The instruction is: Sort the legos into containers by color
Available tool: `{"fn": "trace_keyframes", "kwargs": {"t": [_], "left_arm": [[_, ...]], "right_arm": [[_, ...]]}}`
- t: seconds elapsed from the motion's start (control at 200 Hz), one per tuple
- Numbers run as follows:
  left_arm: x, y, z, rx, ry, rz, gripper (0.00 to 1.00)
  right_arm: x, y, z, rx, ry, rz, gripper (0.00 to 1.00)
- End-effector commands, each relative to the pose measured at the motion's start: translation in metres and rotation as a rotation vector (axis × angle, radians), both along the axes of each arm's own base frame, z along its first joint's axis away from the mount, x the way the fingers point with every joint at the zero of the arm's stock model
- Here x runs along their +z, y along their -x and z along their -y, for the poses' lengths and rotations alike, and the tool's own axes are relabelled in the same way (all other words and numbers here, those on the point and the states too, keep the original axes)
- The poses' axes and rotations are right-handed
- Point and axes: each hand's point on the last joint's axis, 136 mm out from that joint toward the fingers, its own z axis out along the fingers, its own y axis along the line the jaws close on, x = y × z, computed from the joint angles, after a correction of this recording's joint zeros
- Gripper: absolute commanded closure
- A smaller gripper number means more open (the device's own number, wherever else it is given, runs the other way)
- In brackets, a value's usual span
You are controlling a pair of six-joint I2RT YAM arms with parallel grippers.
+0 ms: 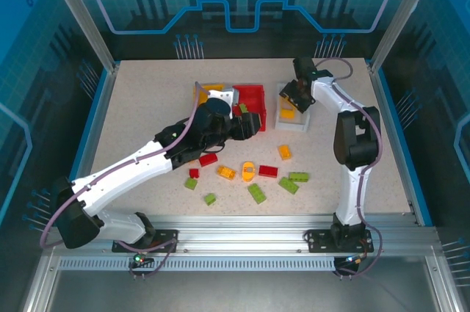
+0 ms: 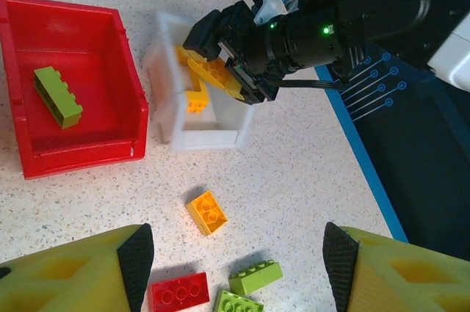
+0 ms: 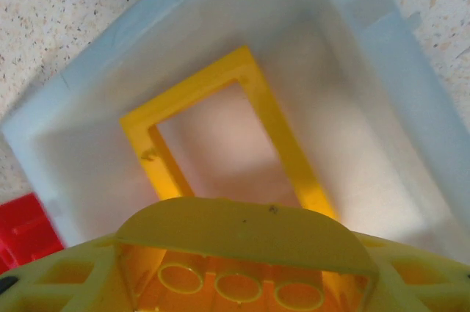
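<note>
Three bins at the back of the desk [image 1: 147, 106]: yellow-orange bin [image 1: 209, 87], red bin [image 1: 257, 92], white bin [image 1: 292, 125]. Loose legos [image 1: 268, 171] on the desk, I count eleven: five green, three red, three orange. One green brick [image 2: 57, 97] lies in the red bin, and one yellow frame [image 3: 183, 90] lies in the white bin. Right arm's stretched forward, its pincer [image 1: 297, 95] over the white bin and opening around a yellow brick [image 3: 242, 253]. Left arm reaches across to the middle, with its pincer [image 1: 251, 122] spread apart and empty, just beside the red bin.
</note>
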Motion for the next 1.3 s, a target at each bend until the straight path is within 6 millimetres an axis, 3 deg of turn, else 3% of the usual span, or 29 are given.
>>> {"fn": "trace_keyframes", "kwargs": {"t": [0.0, 0.115, 0.25, 0.415, 0.59, 0.775, 0.91, 1.03, 1.08, 1.09, 1.296], "left_arm": [[0.001, -0.001, 0.000, -0.012, -0.004, 0.005, 0.34], [-0.002, 0.000, 0.001, -0.016, -0.004, -0.003, 0.33], [-0.006, 0.001, 0.002, -0.018, 0.001, -0.012, 0.34], [-0.008, 0.002, 0.000, -0.014, -0.002, -0.016, 0.34], [-0.016, 0.004, -0.010, 0.017, -0.027, -0.029, 0.34], [-0.037, 0.010, -0.038, 0.114, -0.094, -0.090, 0.34], [-0.061, 0.020, -0.061, 0.164, -0.131, -0.168, 0.34], [-0.081, 0.031, -0.080, 0.187, -0.174, -0.229, 0.34], [-0.089, 0.036, -0.087, 0.196, -0.190, -0.253, 0.34], [-0.090, 0.037, -0.088, 0.199, -0.191, -0.256, 0.34], [-0.124, 0.059, -0.119, 0.257, -0.253, -0.359, 0.35]], "right_arm": [[-0.007, -0.007, -0.011, -0.071, -0.086, -0.036, 0.36], [-0.008, -0.007, -0.014, -0.088, -0.100, -0.053, 0.26], [0.007, -0.005, -0.016, -0.085, -0.089, -0.023, 0.19], [0.034, -0.003, -0.023, -0.077, -0.095, 0.031, 0.20], [0.077, 0.006, -0.022, -0.088, -0.063, 0.120, 0.24], [0.119, 0.025, -0.023, -0.076, -0.063, 0.218, 0.28], [0.146, 0.052, -0.030, 0.030, -0.011, 0.326, 0.29], [0.163, 0.093, -0.042, 0.195, 0.081, 0.440, 0.29], [0.156, 0.111, -0.050, 0.286, 0.118, 0.459, 0.29], [0.162, 0.114, -0.052, 0.302, 0.118, 0.479, 0.29], [0.127, 0.202, -0.107, 0.716, 0.152, 0.502, 0.30]]}}
